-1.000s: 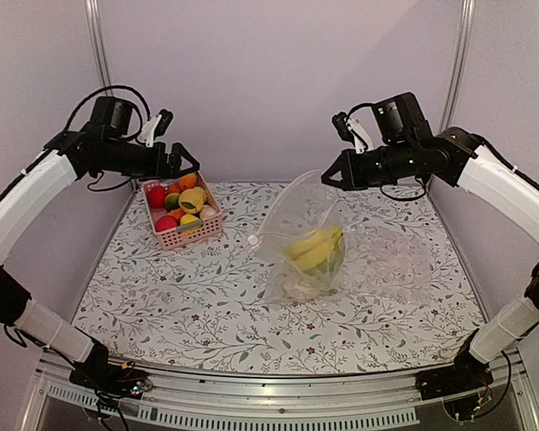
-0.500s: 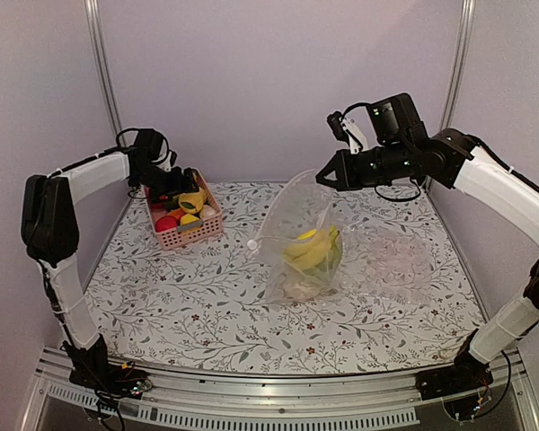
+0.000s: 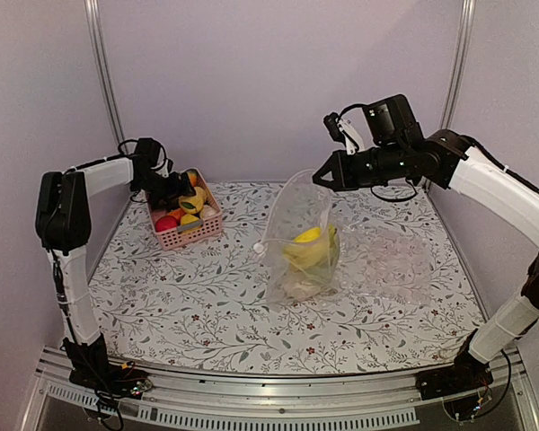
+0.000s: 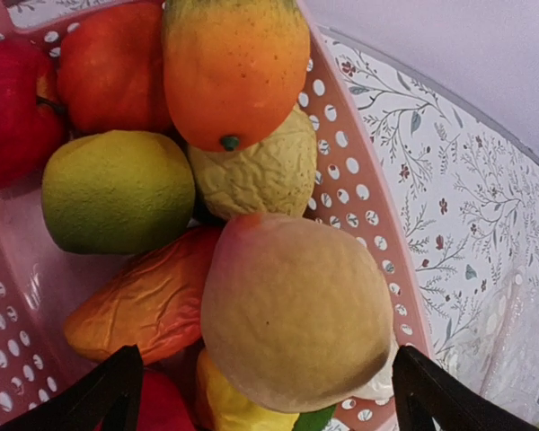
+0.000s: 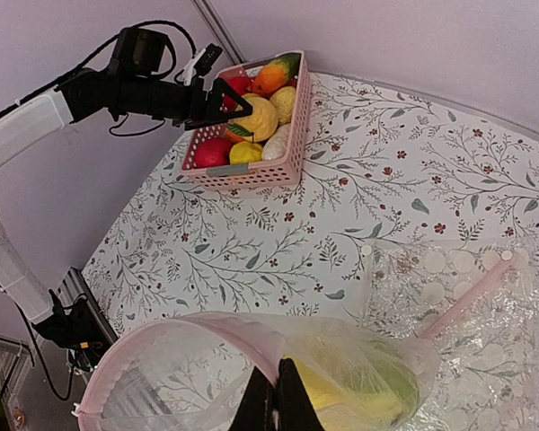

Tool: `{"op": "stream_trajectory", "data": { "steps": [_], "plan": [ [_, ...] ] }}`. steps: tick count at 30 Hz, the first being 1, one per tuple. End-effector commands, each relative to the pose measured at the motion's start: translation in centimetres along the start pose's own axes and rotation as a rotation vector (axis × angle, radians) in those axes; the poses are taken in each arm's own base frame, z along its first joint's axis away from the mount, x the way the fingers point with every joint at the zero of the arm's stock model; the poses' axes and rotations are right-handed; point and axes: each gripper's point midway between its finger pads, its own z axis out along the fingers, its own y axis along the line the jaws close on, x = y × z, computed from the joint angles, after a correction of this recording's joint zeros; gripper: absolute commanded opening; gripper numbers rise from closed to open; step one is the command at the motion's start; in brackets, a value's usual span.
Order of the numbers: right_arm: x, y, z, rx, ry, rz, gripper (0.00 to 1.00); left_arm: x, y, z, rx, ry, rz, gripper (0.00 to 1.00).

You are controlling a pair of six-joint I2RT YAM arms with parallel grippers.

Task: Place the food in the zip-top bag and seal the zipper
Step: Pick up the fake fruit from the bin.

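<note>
**A:** Well, top external first. The right gripper (image 3: 319, 177) is pinching, fully closed, the upper rim of the zip-top bag (image 3: 298, 220), which is hanging from it with its bottom resting on the table (image 3: 207, 301). Yellow and green food (image 3: 310, 249) is sitting low inside. The left gripper (image 3: 173, 186) is reaching into the pink basket (image 3: 187, 237) at the far left.

**B:** Is it holding anything?

**A:** That view is not telling. The left wrist is: black fingertips (image 4: 117, 391) are standing wide apart on either side of a peach-coloured fruit (image 4: 292, 310), clamping nothing. Orange, green and red pieces are lying behind it.

**B:** And the right wrist?

**A:** It is showing the closed jaws biting the pale pink zipper (image 5: 117, 359), with the mouth gaping below. A crinkled bag (image 5: 512, 359) is lying flat just beside, and the basket is sitting well apart.
</note>
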Motion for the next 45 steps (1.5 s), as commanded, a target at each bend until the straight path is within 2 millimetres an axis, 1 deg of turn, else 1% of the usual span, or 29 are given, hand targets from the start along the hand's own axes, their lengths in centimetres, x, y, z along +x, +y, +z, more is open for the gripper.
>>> {"op": "stream_trajectory", "data": {
  "steps": [1, 4, 8, 14, 17, 23, 25, 26, 28, 30, 34, 35, 36, 38, 40, 43, 45],
  "plan": [
    [0.3, 0.5, 1.0, -0.024, 0.012, 0.009, 0.0, -0.8, -0.8, 1.1, 0.053, -0.006, -0.004, 0.96],
    [0.6, 0.4, 1.1, -0.022, 0.018, 0.011, 0.0, -0.8, -1.0, 1.6, 0.072, 0.0, -0.003, 0.96],
    [0.7, 0.4, 1.1, -0.023, 0.022, 0.012, 0.0, -0.6, -1.0, 2.0, 0.081, 0.009, -0.004, 0.92],
    [0.6, 0.5, 1.0, -0.026, 0.019, 0.011, 0.0, -0.6, -1.6, 1.8, 0.11, 0.006, 0.007, 0.74],
    [0.6, 0.4, 1.0, -0.025, 0.02, 0.012, 0.0, -0.5, -1.4, 2.0, 0.109, 0.012, 0.0, 0.65],
    [0.6, 0.5, 0.9, -0.026, 0.02, 0.012, 0.0, -0.3, -1.5, 2.1, 0.115, 0.021, -0.002, 0.59],
    [0.6, 0.4, 1.0, -0.023, 0.02, 0.012, 0.0, -0.4, -1.7, 1.7, 0.12, 0.017, 0.001, 0.57],
    [0.7, 0.4, 1.0, -0.023, 0.022, 0.012, 0.0, -0.8, -1.9, 1.2, 0.117, 0.008, 0.011, 0.55],
    [0.6, 0.4, 1.0, -0.023, 0.02, 0.012, 0.0, -1.6, -2.1, -0.4, 0.094, -0.021, 0.043, 0.54],
    [0.5, 0.4, 0.9, -0.021, 0.015, 0.011, 0.0, -2.5, -2.3, -3.0, 0.068, -0.068, 0.079, 0.54],
    [0.2, 0.5, 0.7, -0.022, 0.006, 0.009, 0.0, -4.1, -3.6, -9.9, 0.045, -0.224, 0.146, 0.54],
    [0.2, 0.5, 0.7, -0.024, 0.005, 0.008, 0.0, -4.3, -4.3, -12.1, 0.06, -0.27, 0.159, 0.54],
    [0.2, 0.5, 0.7, -0.025, 0.005, 0.008, 0.0, -4.2, -4.9, -13.7, 0.076, -0.302, 0.17, 0.54],
    [0.1, 0.7, 0.7, -0.028, 0.006, 0.005, 0.0, -3.3, -6.1, -16.3, 0.126, -0.346, 0.189, 0.54],
    [0.0, 0.7, 0.6, -0.029, 0.004, 0.001, 0.0, -1.9, -7.6, -18.6, 0.169, -0.378, 0.218, 0.54],
    [-0.1, 0.8, 0.5, -0.026, 0.004, -0.008, 0.0, 1.0, -10.6, -21.0, 0.233, -0.373, 0.279, 0.54],
    [-0.3, 0.8, 0.4, -0.023, 0.003, -0.015, 0.0, 2.8, -13.5, -23.0, 0.302, -0.377, 0.325, 0.54]
  ]
}}
